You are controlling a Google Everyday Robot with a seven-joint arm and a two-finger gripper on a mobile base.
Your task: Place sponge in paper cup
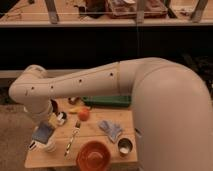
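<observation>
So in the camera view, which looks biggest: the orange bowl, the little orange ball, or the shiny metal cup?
1. Orange bowl, nearest the camera, so that helps.
2. Metal cup.
3. Orange ball, close to the cup in size, so unsure.
The hand hangs over the table's left end.

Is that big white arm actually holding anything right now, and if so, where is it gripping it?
It seems to hold the flat blue-grey sponge by its upper edge, right above the white paper cup. The gripper is mostly hidden behind the arm.
</observation>
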